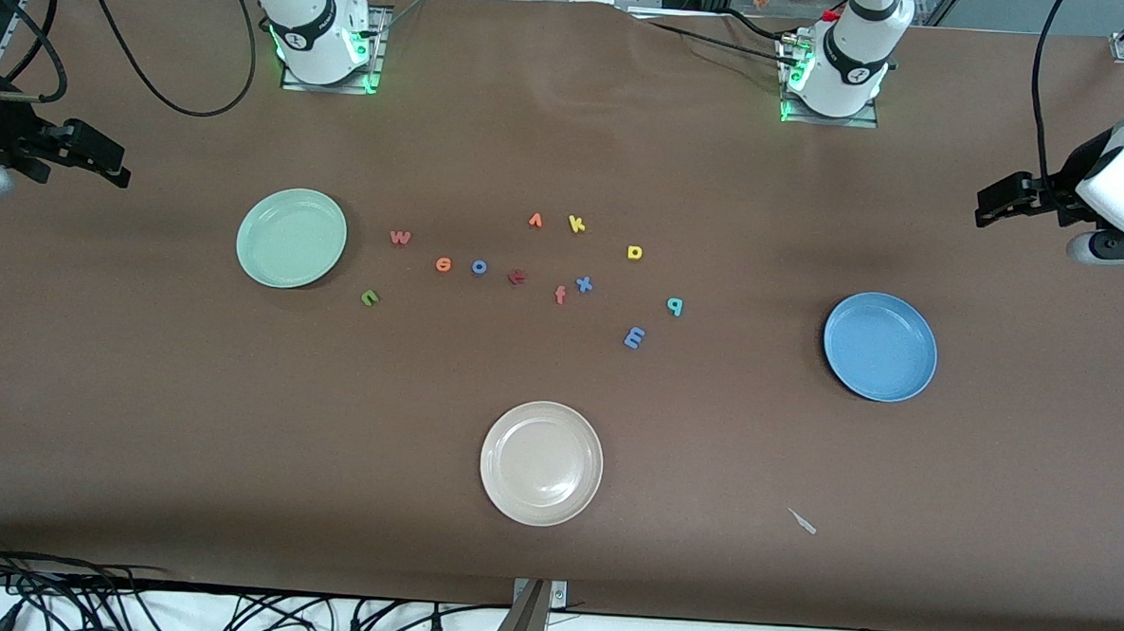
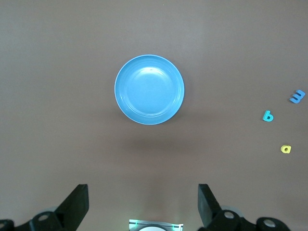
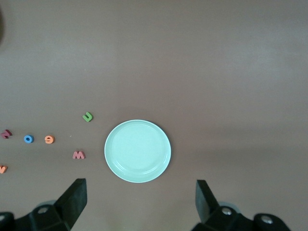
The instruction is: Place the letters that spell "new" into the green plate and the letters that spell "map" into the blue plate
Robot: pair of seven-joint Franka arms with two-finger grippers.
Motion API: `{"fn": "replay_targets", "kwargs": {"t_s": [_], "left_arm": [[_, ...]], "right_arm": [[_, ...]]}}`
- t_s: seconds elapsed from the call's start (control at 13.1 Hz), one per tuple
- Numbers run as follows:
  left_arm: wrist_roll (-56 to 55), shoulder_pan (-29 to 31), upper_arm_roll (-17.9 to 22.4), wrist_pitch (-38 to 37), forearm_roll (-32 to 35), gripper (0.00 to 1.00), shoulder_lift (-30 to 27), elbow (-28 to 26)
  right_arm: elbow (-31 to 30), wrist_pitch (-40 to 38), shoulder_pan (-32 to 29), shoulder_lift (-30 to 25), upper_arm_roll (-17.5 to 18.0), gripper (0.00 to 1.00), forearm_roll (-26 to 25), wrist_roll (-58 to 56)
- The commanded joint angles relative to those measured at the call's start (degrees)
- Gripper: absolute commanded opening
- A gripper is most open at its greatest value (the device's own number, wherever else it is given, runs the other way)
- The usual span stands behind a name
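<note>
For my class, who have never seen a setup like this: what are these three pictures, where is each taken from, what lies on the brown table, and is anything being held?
Two white robot arms stand at a table. The big picture looks down from a high camera facing them. The other two come from cameras on each arm's wrist, looking down past its fingers.

The left gripper hangs open over the table by the blue plate. The right gripper hangs open by the green plate. Neither holds anything.

A beige plate lies nearest the high camera. Between the green and blue plates small foam letters are scattered: a green n, orange e, pinkish w, blue m, yellow a, teal p and a few others. All three plates hold no letters.
</note>
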Motion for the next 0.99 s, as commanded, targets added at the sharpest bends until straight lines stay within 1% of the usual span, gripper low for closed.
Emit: {"fn": "replay_targets", "kwargs": {"t_s": [0.0,0.46,0.91], "left_arm": [[1.12,1.73,0.10,-0.36,-1.36,1.00,-0.76,0.73],[1.30,2.09,-0.78,-0.44,-1.63,1.00,-0.85,0.82],[1.21,2.09,-0.69,-0.18,-1.54,1.00,-0.76,0.73]], "right_arm": [[0.58,-0.62,-0.05,-0.04,-0.10,1.00,0.04,-0.39],[0.58,-0.70,-0.05,-0.04,-0.01,1.00,0.04,-0.65],[0.58,-0.70,-0.05,-0.04,-0.01,1.00,0.04,-0.65]]}}
